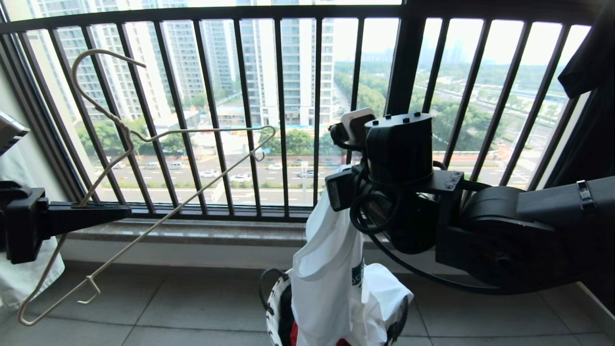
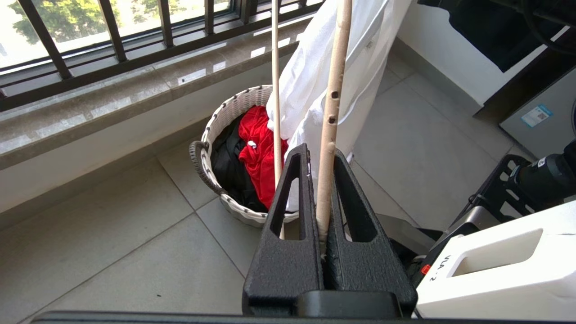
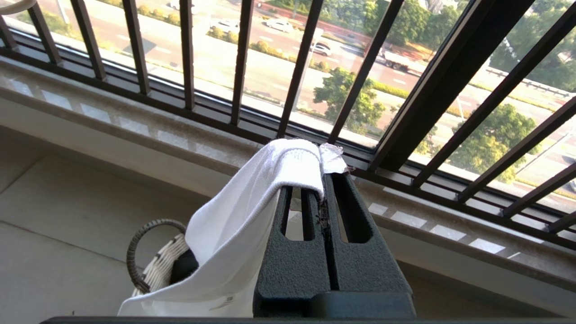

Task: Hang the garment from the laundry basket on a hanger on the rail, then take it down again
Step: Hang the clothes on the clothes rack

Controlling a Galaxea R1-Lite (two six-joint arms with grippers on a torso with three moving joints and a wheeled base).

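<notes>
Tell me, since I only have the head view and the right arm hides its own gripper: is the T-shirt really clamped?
Observer: Yes. The right wrist view shows the right gripper shut on a fold of the white T-shirt, which drapes over one finger.
Operator: And the hanger?
Observer: In the left wrist view the left gripper pinches the hanger wire between shut fingers.
Operator: What is in the basket?
Observer: A red garment and a black garment lie inside the laundry basket.
</notes>
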